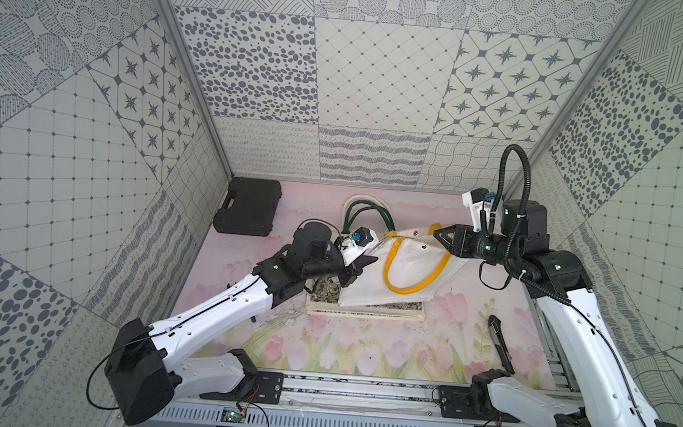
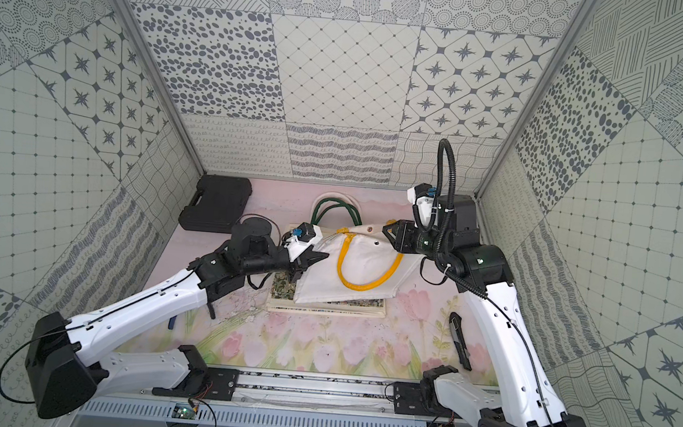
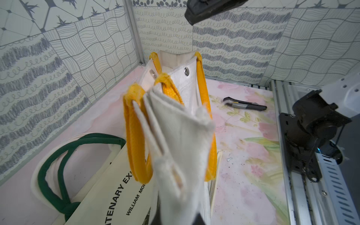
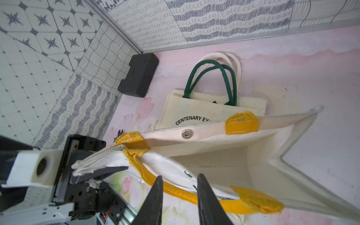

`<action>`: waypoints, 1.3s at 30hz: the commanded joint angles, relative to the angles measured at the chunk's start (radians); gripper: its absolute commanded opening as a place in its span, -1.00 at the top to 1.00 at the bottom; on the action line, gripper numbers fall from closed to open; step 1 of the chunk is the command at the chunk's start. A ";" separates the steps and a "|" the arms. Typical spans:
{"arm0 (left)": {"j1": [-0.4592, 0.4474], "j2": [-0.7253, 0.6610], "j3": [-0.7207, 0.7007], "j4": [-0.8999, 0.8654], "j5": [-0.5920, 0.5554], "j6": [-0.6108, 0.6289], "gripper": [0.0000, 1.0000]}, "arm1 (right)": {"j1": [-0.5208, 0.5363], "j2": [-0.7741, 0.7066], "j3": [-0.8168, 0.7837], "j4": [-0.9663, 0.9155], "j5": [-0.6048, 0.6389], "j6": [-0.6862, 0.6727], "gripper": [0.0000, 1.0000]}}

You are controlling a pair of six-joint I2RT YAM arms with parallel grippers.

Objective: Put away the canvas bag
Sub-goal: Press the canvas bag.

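Observation:
The canvas bag is white with yellow handles. My left gripper holds it up above a flat stack of other bags at mid table in both top views, with its mouth part open toward the back. My left gripper is shut on the folded corner of the bag's rim, and the cloth hides its fingers in the left wrist view. My right gripper stands open just off the opposite side of the rim. Nothing sits between its fingers, and a yellow handle shows behind the gap.
Beneath the bag lie a cream printed bag with green handles and a patterned one. A black case stands at the back left corner. A utility knife lies near the right arm. Patterned walls close in three sides.

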State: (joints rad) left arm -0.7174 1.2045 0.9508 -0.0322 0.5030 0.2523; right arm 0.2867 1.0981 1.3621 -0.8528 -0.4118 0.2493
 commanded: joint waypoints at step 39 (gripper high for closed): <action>0.132 -0.022 0.078 -0.330 0.202 0.519 1.00 | 0.201 0.149 -0.014 -0.070 -0.167 -0.894 -0.28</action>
State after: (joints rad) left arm -0.6006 1.2289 1.0664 -0.4641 0.7486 0.7872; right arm 0.4858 1.2522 1.3327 -0.9646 -0.6258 -0.6582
